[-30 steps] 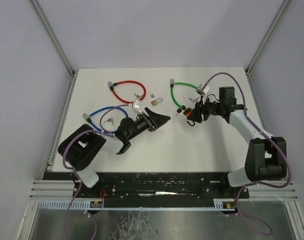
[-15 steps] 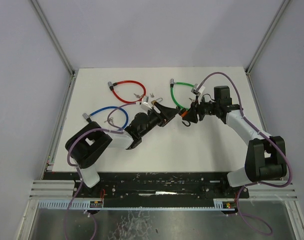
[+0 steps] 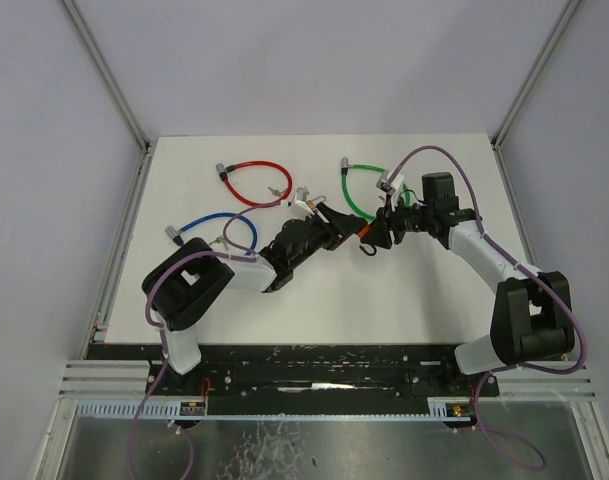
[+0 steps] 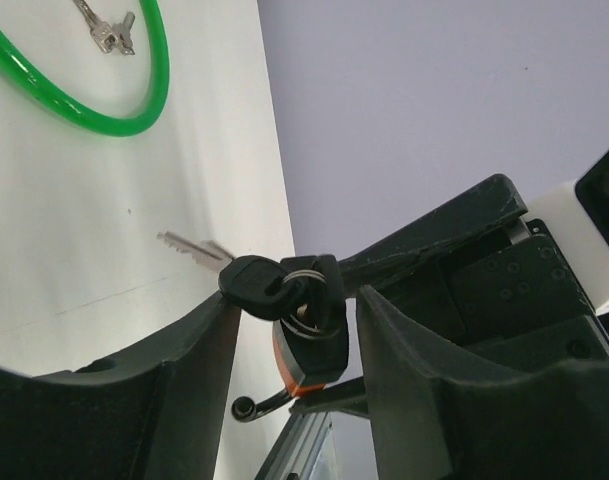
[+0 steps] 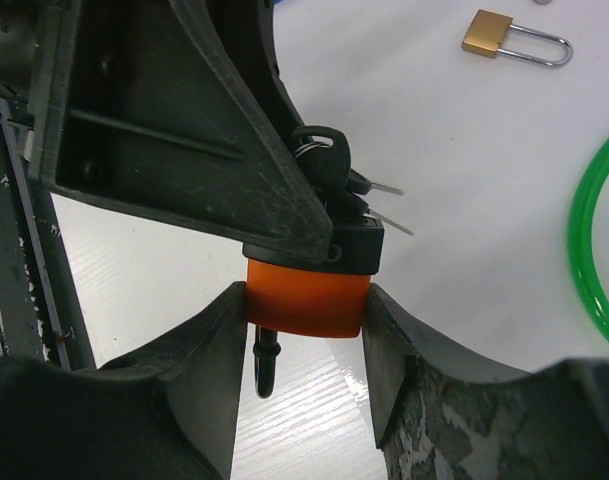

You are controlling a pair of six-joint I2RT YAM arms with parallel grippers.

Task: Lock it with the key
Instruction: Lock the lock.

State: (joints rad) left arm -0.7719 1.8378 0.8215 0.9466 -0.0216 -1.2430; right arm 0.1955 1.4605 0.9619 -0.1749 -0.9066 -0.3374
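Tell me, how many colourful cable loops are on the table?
3. Red cable loop: back left. Blue cable loop: left, nearer the front. Green cable loop: back right, partly hidden.

Red cable (image 3: 256,164), blue cable (image 3: 209,217), green cable (image 4: 114,129) and a brass padlock (image 5: 487,33) lie on the table (image 3: 414,290).

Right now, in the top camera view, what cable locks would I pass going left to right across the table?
Blue cable lock → red cable lock → green cable lock. The orange padlock overlaps the green one, so it's left out.
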